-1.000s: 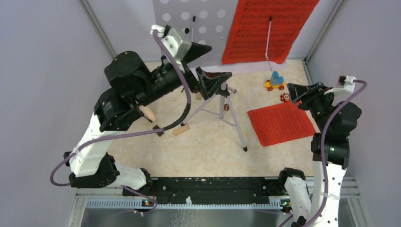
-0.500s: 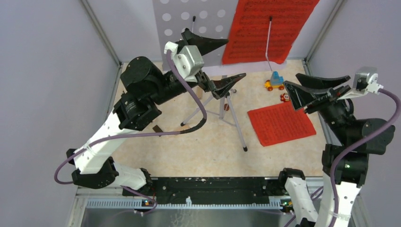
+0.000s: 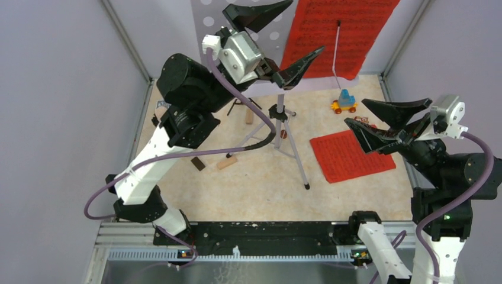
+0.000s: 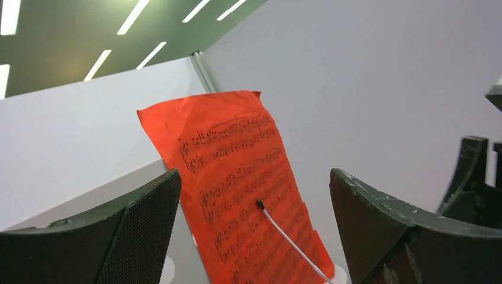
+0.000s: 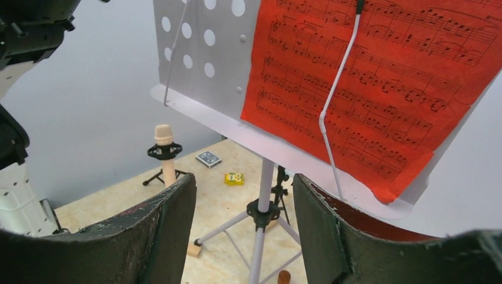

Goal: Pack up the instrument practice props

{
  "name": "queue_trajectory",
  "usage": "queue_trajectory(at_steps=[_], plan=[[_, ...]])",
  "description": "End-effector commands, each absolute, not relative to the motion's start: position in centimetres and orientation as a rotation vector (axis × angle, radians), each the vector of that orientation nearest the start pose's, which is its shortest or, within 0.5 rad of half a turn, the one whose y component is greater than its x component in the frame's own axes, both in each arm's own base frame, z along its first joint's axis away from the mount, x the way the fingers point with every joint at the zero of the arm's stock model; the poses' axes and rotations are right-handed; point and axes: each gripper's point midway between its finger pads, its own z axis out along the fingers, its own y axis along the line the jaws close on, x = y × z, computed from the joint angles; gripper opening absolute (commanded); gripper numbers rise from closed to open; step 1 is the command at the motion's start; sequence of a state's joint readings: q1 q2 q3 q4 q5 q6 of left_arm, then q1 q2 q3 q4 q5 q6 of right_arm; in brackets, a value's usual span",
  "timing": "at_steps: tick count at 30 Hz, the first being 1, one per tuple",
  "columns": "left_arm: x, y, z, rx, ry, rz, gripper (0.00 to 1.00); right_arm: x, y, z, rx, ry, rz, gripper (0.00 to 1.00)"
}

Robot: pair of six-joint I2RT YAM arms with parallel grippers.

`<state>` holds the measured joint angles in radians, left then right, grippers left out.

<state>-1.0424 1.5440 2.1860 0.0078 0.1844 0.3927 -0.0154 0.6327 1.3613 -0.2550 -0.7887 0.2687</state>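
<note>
Left pincer [image 3: 305, 26]: raised high, jaws spread wide, nothing in them. It faces the upper part of the red page [image 4: 237, 177] pinned on the music desk [image 3: 207, 15].

Beige microphone [image 5: 163, 139]: upright on a small black tripod [image 5: 161, 173], left of the stand, near the left edge of the worktop [image 3: 254, 189].

Music desk: mid far edge, on silver tripod legs [image 3: 287, 142]. Looks tall and top-heavy, and would likely tip if pushed high up. Best held low on the centre pole [image 5: 263, 195].

Pinned page: thin paper that would tear easily. A wire arm [image 5: 337, 89] holds it, so slide it out by an edge.

Second red page [image 3: 352, 155]: flat near the right edge. Limp, needs a corner lifted.

Right pincer [image 3: 355, 111]: over that page's far side, jaws apart, empty.
</note>
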Motion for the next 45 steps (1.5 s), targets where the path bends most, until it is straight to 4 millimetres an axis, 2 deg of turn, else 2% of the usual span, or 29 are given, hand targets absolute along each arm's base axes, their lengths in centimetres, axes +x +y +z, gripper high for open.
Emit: queue_trajectory(at_steps=[1, 6, 10, 14, 19, 25, 31, 39, 42, 45], plan=[[19.4, -34.6, 71.8, 0.679, 0.532, -0.609, 0.99, 14.0, 13.4, 52.3, -0.602, 1.129, 0.648, 0.61], [20.0, -34.3, 73.4, 0.595, 0.488, -0.596, 0.98, 14.4, 13.2, 52.0, -0.573, 1.140, 0.657, 0.61], [20.6, -34.5, 73.6, 0.544, 0.486, -0.609, 0.98, 14.5, 13.1, 51.9, -0.556, 1.142, 0.654, 0.61], [21.3, -35.0, 73.4, 0.513, 0.503, -0.619, 0.98, 14.6, 12.9, 51.8, -0.541, 1.141, 0.645, 0.61], [21.1, -35.1, 72.7, 0.521, 0.518, -0.649, 0.98, 15.0, 12.2, 52.6, -0.493, 1.098, 0.606, 0.59], [21.4, -34.7, 71.5, 0.517, 0.572, -0.655, 0.98, 15.9, 13.6, 53.2, -0.552, 1.178, 0.715, 0.59], [20.9, -34.0, 70.5, 0.532, 0.607, -0.681, 0.98, 16.9, 14.5, 55.5, -0.555, 1.169, 0.819, 0.59], [20.6, -33.0, 69.3, 0.532, 0.645, -0.687, 0.98, 18.6, 14.1, 58.8, -0.523, 1.115, 0.804, 0.59], [21.0, -32.7, 69.0, 0.509, 0.670, -0.682, 0.98, 18.7, 14.4, 59.3, -0.531, 1.097, 0.825, 0.59], [21.3, -33.2, 68.3, 0.517, 0.692, -0.690, 0.98, 18.6, 14.4, 59.1, -0.534, 1.090, 0.831, 0.59]])
